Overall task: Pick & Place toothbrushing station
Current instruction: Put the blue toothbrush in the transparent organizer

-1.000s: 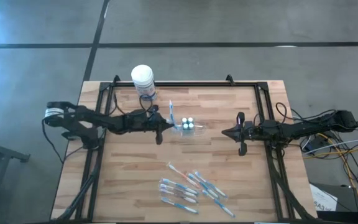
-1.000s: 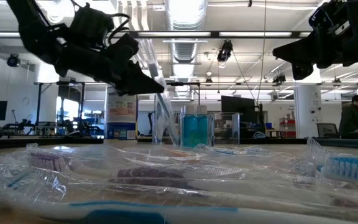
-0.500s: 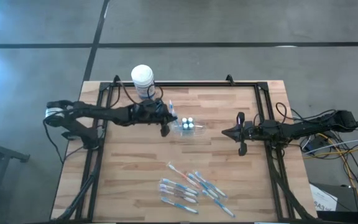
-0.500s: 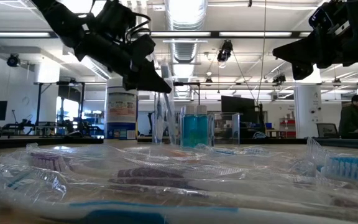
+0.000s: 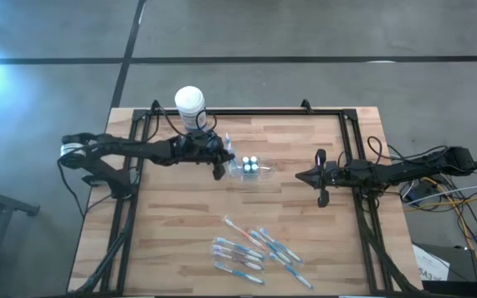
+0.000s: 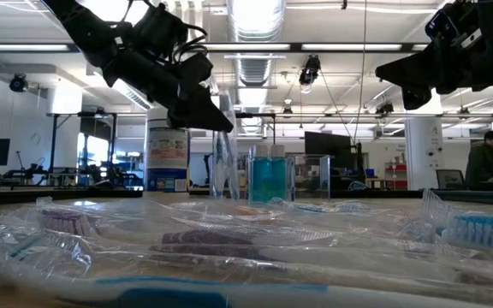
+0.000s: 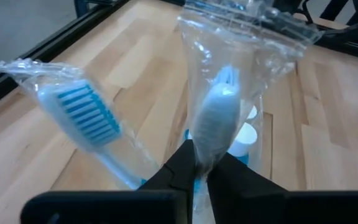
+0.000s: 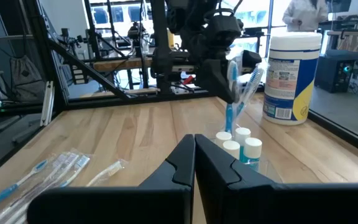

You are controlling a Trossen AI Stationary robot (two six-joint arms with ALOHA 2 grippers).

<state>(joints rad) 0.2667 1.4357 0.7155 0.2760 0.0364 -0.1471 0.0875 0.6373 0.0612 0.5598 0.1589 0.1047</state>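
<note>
left gripper (image 7: 201, 171) pinches toothbrush (image 7: 213, 127) over cup (image 5: 251, 170)

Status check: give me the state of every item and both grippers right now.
Left gripper: shut on wrapped toothbrush, held over the cup.
Right gripper: shut, empty, hovering at the table's right side.
Cup: upright, holding white-capped pieces and a second toothbrush.
Toothbrush pile: lying wrapped at the table's near edge.
Tub: upright, lid on.
</note>
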